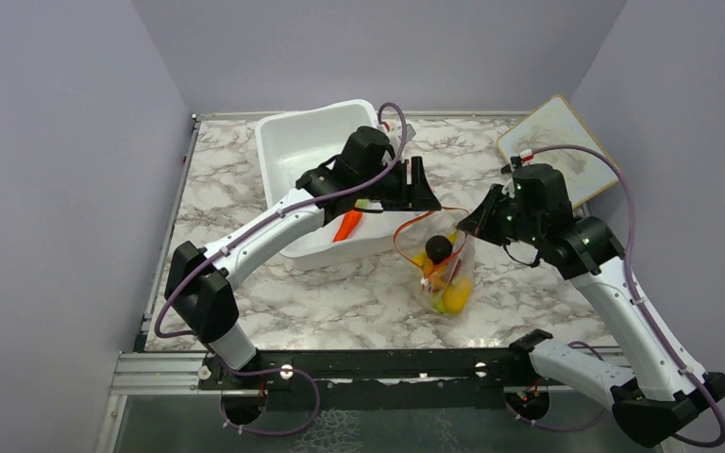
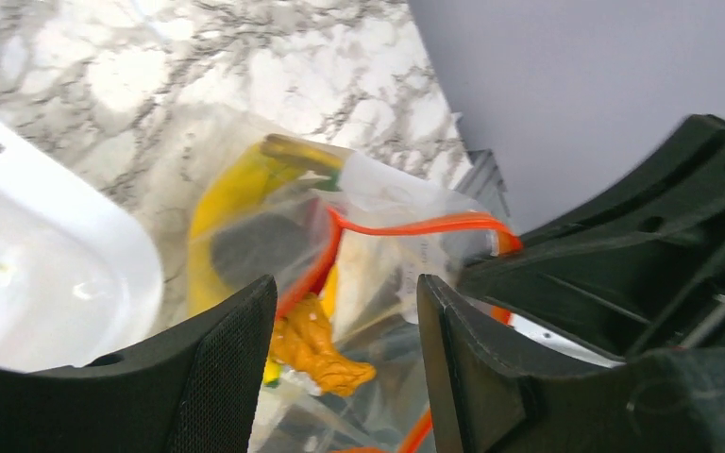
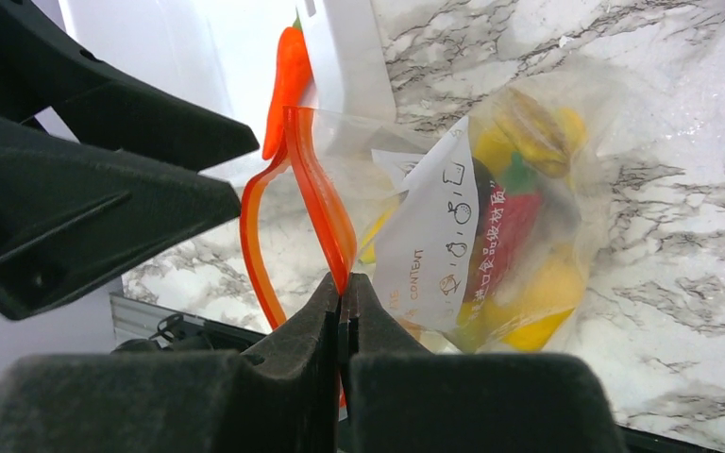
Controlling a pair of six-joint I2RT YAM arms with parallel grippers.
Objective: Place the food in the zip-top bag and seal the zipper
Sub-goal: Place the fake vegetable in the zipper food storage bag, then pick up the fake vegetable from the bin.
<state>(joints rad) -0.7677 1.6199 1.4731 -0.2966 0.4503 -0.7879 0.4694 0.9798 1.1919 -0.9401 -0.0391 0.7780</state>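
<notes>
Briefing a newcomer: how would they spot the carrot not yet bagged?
Start at the white tub on the table's far side. Against its near wall, beside the left arm, lies the carrot. Long and orange, it lies outside the clear zip-top bag holding yellow foods.

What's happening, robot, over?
Right jaws shut on zipper. Left jaws open above bag mouth. Carrot waiting in tub. Nothing blocking.

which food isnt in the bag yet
The orange carrot, lying in the white tub. The dark brown fruit and the yellow pieces are already inside the zip-top bag.
</notes>
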